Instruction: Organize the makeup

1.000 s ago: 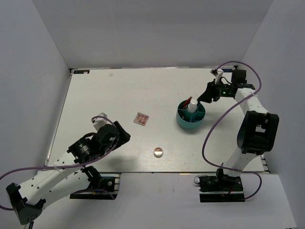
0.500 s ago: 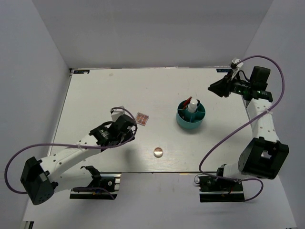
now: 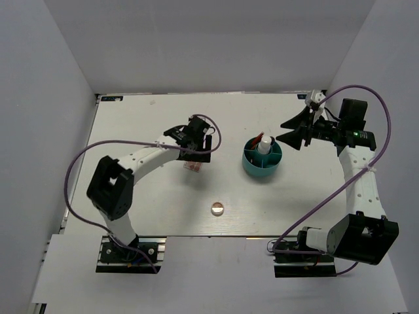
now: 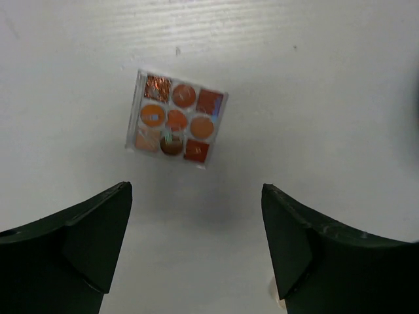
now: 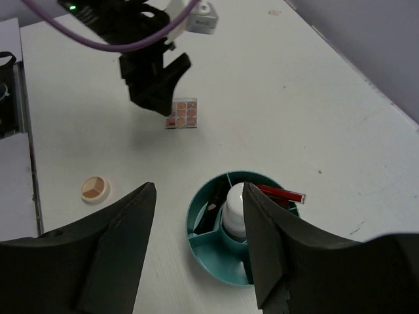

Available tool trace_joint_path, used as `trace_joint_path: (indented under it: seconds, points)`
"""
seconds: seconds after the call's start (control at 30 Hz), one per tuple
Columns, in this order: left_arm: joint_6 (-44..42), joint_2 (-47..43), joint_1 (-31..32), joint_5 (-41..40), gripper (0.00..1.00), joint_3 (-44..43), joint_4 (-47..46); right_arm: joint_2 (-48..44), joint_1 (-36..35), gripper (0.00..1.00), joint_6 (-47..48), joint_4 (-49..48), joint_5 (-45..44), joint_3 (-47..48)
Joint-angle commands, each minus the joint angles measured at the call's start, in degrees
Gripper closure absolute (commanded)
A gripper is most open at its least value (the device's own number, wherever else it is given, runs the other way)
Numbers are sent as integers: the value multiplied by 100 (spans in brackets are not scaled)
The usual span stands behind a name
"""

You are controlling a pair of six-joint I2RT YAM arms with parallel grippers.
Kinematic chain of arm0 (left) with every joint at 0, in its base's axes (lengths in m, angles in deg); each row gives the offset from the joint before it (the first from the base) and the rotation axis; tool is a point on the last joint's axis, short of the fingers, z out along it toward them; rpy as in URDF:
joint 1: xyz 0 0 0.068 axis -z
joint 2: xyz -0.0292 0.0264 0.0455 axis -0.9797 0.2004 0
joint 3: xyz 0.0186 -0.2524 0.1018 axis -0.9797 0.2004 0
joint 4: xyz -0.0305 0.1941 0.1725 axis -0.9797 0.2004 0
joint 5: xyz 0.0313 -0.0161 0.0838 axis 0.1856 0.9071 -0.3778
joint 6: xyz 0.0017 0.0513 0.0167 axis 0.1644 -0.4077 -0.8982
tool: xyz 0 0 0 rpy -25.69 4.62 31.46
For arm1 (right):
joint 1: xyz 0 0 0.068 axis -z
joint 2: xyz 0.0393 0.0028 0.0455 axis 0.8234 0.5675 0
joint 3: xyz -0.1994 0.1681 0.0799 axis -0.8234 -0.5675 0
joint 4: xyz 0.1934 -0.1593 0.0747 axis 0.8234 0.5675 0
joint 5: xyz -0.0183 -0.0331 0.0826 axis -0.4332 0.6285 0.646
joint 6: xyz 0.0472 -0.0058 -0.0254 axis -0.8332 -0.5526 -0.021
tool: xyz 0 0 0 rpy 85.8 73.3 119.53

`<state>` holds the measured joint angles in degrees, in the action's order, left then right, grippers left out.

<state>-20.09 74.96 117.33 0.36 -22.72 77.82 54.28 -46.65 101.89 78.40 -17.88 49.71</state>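
Observation:
The square pinkish palette (image 4: 175,120) lies flat on the white table, just ahead of my open left gripper (image 4: 195,190), which hovers above it holding nothing. From above, that gripper (image 3: 196,140) covers about half of the palette (image 3: 193,167). A small round compact (image 3: 217,209) lies alone toward the front. The teal divided container (image 3: 262,170) holds a white bottle (image 5: 233,201), a red tube (image 5: 281,193) and a black pencil (image 5: 213,208). My right gripper (image 3: 289,129) hangs open and empty in the air, just right of the container.
White walls close the table on three sides. The right wrist view also shows the left gripper (image 5: 163,85) over the palette (image 5: 181,114), the compact (image 5: 95,189) and the container's bare front compartment (image 5: 219,255). Purple cables loop from both arms.
My left arm has swung from the front left of the table up and right to above the palette. The right arm rose, and its gripper now points at the container.

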Motion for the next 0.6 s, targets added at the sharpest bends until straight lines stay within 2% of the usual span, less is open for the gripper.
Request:
trace_joint_path:
  seconds: [0.0,0.03,0.1,0.3,0.57]
  points:
    - [-943,420,-268,375,10,-703,322,-202,-34,38,547,649,153,-64]
    - [-1022,561,-381,394,5,-1017,453,-229,-43,38,556,631,153,-126]
    - [-1312,922,-452,385,2,-1248,542,-299,-51,38,556,596,144,-240]
    - [-1849,1336,-716,604,2,-1434,473,-352,-42,38,521,526,135,-425]
    - [-1946,1565,-822,1569,2,-1496,297,-334,-34,38,433,394,135,-539]
